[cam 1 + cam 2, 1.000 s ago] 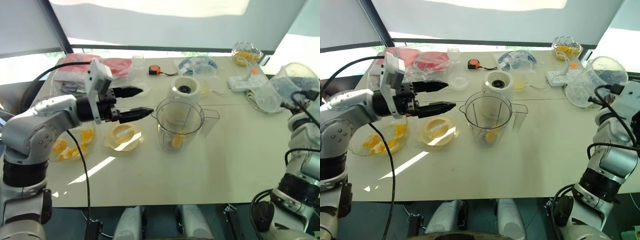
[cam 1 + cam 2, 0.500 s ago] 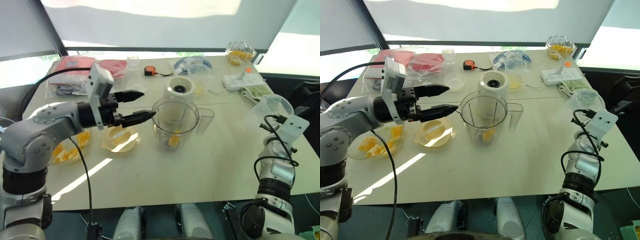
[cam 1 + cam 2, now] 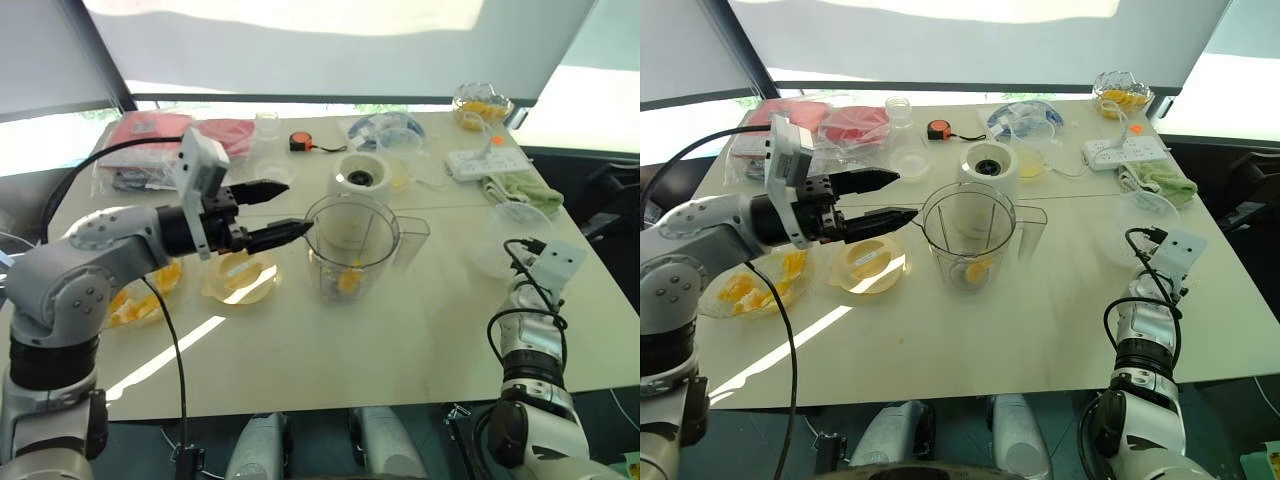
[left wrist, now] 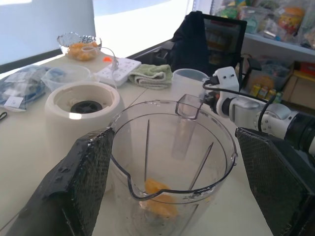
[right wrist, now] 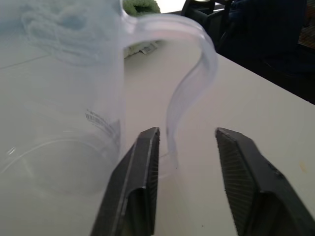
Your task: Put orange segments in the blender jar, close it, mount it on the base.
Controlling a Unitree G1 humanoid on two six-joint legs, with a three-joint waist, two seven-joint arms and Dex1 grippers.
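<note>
Jar (image 3: 352,247) upright at mid-desk (image 3: 400,340), handle toward the robot's right, lid off, one orange segment (image 4: 158,196) lying at its bottom by the blade. Base (image 3: 366,185) just behind the jar, black coupling facing up, nothing mounted on it. More segments (image 3: 135,293) in a clear bowl near the desk's left edge, and another bowl of fruit (image 3: 480,105) at the far right corner. Yellow lid (image 3: 240,276) flat on the desk between the left bowl and the jar.

Left end effector (image 3: 277,209) held level above the desk, pointing at the jar's rim from the left; fingers (image 4: 81,182) spread wide, empty, one to each side of the jar's mouth in the wrist view (touching the rim or not: cannot tell).

Right end effector (image 5: 186,187) low at the desk's right edge, jaws parted, not clamped, straddling the curved handle of a clear cup (image 5: 64,98) that stands on the desk. One finger (image 5: 135,182) close against the handle's foot, the other well clear of it.

Behind the cup: a green cloth (image 3: 520,188) and a white power strip (image 3: 483,160). Along the far edge: red packets (image 3: 150,130), a small clear jar (image 3: 266,127), an orange tape measure (image 3: 304,141), a blue-patterned bag (image 3: 388,127).
</note>
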